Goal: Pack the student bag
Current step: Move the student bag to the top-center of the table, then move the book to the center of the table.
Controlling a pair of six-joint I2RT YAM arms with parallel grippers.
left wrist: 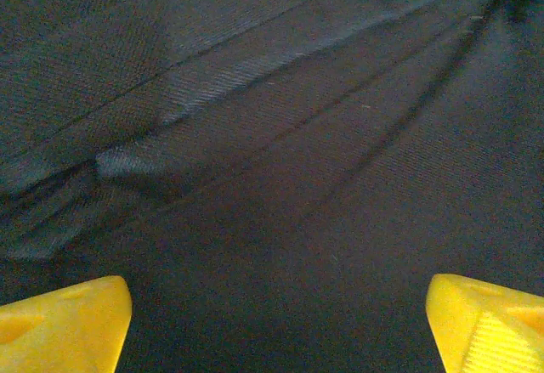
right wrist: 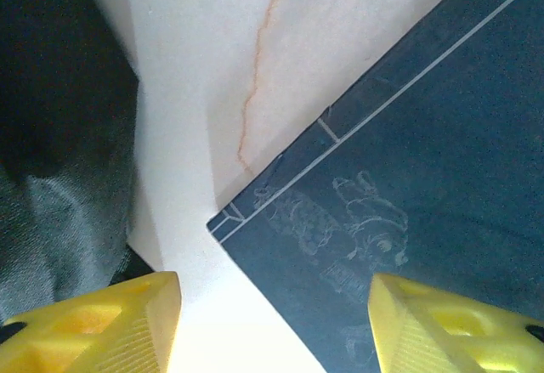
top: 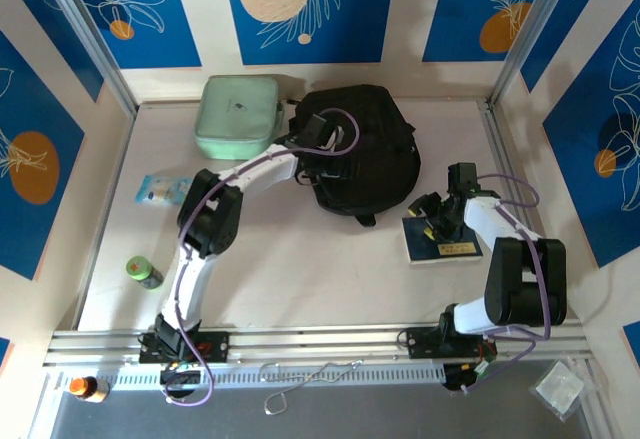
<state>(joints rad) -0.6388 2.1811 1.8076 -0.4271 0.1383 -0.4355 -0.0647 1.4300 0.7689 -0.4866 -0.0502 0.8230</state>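
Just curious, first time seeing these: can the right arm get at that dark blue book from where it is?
Probably yes. The right hand hangs over a corner of the dark blue book, fingers apart, with nothing on the cover. It lies flat on the table, so gripping may be awkward.

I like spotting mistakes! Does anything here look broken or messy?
Nothing spilled. A thin brownish line runs across the white table toward the corner of the blue book, like a crack or stain; I cannot tell which.

Mint green case (top: 238, 115) at back of tabletop (top: 300, 279). Blue book (top: 447, 242) on right. Green can (top: 143, 271), small blue packet (top: 163, 189) on left.
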